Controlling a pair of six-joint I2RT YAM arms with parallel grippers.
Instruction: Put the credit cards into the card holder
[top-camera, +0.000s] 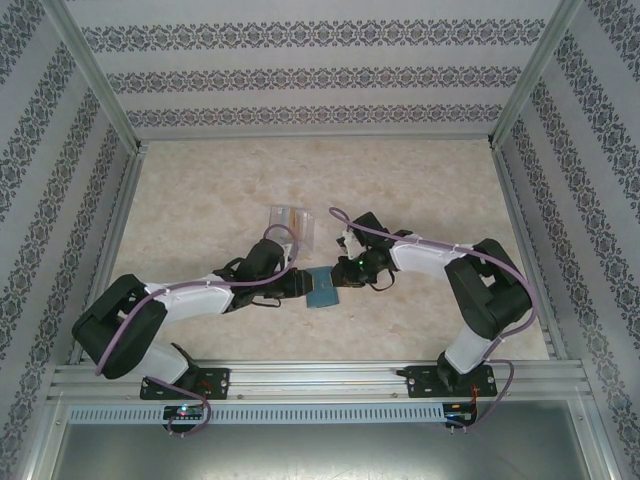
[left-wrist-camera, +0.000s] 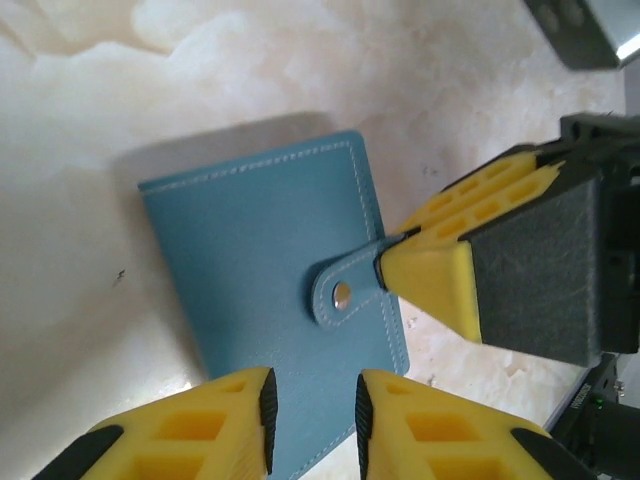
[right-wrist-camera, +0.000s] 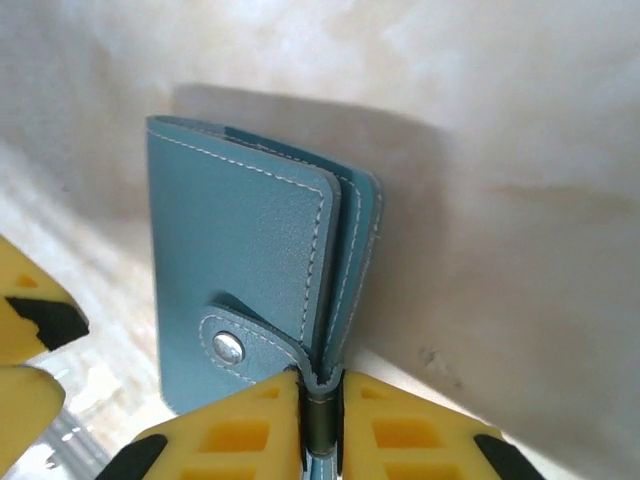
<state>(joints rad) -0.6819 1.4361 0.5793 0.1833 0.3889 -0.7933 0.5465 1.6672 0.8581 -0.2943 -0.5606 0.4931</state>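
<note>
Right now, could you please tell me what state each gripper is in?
Left gripper: open, jaws apart over the card holder.
Right gripper: shut on the card holder's strap.

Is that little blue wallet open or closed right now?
Closed: the card holder is folded, its snap strap buttoned down across it, with the right gripper pinching that strap.

Setting: robot lab test cell. Two arms, left arm (top-camera: 190, 297) and right arm (top-camera: 440, 262), are bolted to an aluminium rail (top-camera: 320, 378). Aluminium posts (top-camera: 95, 75) frame the table (top-camera: 300, 175). Wallpaper panels (top-camera: 310, 75) serve as walls. Cables (top-camera: 375, 232) run along the arms.
</note>
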